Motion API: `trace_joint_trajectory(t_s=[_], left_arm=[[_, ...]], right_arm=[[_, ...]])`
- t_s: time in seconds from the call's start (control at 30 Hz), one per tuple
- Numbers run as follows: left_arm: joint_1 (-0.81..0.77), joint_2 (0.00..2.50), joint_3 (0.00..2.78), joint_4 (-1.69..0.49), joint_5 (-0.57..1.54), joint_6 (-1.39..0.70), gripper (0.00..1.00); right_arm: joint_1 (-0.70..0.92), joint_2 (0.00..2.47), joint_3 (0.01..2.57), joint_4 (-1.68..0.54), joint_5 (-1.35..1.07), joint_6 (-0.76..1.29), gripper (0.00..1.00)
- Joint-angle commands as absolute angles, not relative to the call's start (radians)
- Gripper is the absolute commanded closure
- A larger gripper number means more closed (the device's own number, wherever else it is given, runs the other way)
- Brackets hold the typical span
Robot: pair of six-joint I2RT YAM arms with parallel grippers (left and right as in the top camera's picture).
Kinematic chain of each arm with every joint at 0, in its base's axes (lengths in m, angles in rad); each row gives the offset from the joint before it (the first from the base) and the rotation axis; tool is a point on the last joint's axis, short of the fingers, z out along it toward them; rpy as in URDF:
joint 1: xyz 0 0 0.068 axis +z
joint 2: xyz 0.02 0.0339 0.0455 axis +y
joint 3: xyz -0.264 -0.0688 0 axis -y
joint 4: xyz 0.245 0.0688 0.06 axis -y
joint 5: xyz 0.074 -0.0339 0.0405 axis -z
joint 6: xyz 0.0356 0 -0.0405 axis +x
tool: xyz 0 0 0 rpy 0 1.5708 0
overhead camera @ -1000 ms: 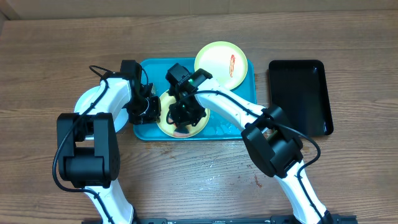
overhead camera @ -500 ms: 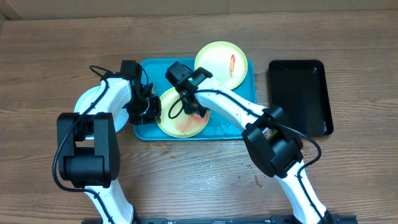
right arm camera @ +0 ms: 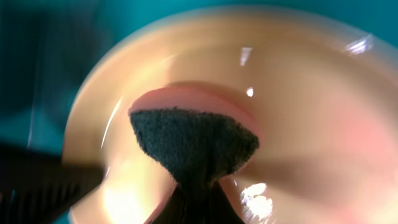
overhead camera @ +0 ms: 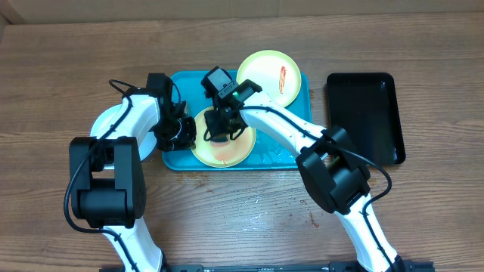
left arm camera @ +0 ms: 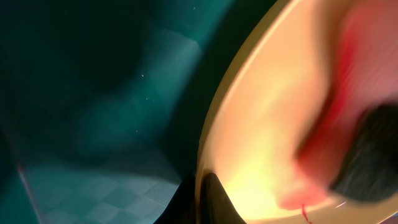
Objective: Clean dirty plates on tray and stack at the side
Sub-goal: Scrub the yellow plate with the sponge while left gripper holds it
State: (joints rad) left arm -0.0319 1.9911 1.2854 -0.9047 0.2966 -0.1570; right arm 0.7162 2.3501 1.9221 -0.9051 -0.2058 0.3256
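- The right gripper [overhead camera: 218, 128], shut tight on the sponge [right arm camera: 193, 140], has slid across the plate [overhead camera: 231, 153] toward its upper left.
- The left gripper [overhead camera: 184, 134] still pinches this plate's rim, inside the tray [overhead camera: 181, 81].
- An orange film remains, so I judge the wiping is not finished.

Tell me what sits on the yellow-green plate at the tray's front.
A dark scouring pad, held in the right claw, rests on the plate amid reddish smear. The left claw pinches its rim. The plate surface under the pad is hidden.
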Motion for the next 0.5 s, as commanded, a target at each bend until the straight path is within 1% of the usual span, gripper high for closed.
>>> trace_joint_trajectory(t_s=[0.0, 0.17, 0.3, 0.37, 0.47], left_arm=[[-0.037, 2.042, 1.253, -0.9, 0.252, -0.142, 0.96], [-0.037, 2.042, 1.253, -0.9, 0.252, -0.141, 0.96], [-0.037, 2.042, 1.253, -0.9, 0.252, -0.134, 0.96], [-0.037, 2.042, 1.253, -0.9, 0.252, -0.134, 0.96], [-0.037, 2.042, 1.253, -0.9, 0.252, -0.134, 0.96]], right_arm=[[0.723, 2.37, 1.919, -0.949, -0.309, 0.313, 0.96], [0.721, 2.37, 1.919, -1.063, -0.275, 0.26, 0.96], [0.71, 2.37, 1.919, -1.125, -0.058, 0.262, 0.96], [0.7, 2.37, 1.919, -1.132, 0.068, 0.266, 0.96], [0.688, 2.37, 1.919, -1.116, 0.189, 0.265, 0.96]])
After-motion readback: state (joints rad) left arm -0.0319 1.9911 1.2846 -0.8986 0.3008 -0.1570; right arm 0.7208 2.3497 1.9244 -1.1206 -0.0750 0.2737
